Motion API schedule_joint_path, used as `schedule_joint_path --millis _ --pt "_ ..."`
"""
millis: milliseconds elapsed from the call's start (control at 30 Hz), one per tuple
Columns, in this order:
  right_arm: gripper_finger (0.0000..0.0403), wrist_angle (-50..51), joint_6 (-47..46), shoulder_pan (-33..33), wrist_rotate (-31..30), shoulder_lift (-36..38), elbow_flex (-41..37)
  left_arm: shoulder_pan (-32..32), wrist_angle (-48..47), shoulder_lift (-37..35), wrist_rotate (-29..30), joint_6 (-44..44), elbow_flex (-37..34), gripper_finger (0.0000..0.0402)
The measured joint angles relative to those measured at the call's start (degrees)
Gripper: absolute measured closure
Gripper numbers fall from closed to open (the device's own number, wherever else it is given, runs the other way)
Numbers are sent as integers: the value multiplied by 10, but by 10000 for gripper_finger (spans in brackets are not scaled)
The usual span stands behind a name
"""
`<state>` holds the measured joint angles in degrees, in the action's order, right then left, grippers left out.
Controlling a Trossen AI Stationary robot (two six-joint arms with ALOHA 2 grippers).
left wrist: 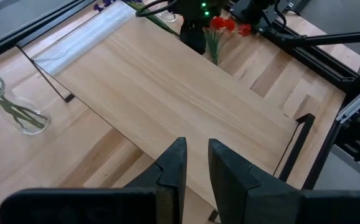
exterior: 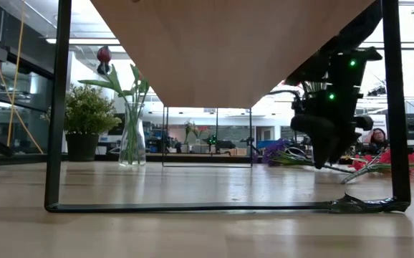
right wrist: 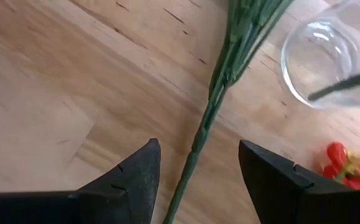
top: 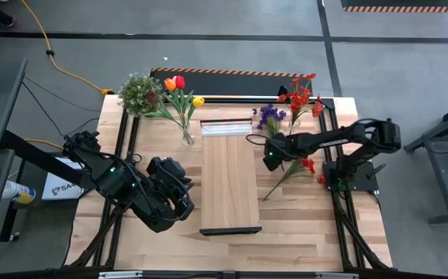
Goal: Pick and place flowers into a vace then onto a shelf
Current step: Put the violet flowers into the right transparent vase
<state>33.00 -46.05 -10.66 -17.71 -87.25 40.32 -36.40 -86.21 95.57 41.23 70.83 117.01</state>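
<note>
High view: the shelf runs lengthwise front to back at mid-tabletop. Right of it, the right pincer hovers, fingers apart, astride a green flower stem lying diagonally on the planks, unclamped. Left pincer waits by the shelf's left edge, fingers narrowly parted, empty. Tulips stand in a glass vase.

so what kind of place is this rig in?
Looks like an indoor robotics lab or workshop: grey concrete floor with hazard-striped tape, a yellow cable trailing across it, and desks with ceiling strip lights behind the planked table.
</note>
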Motion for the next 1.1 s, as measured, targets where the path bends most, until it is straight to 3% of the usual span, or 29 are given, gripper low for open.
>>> schedule_joint_path --millis 1100 --pt "220 -48 100 -86 98 -24 0 0 8 0 0 0 0 300"
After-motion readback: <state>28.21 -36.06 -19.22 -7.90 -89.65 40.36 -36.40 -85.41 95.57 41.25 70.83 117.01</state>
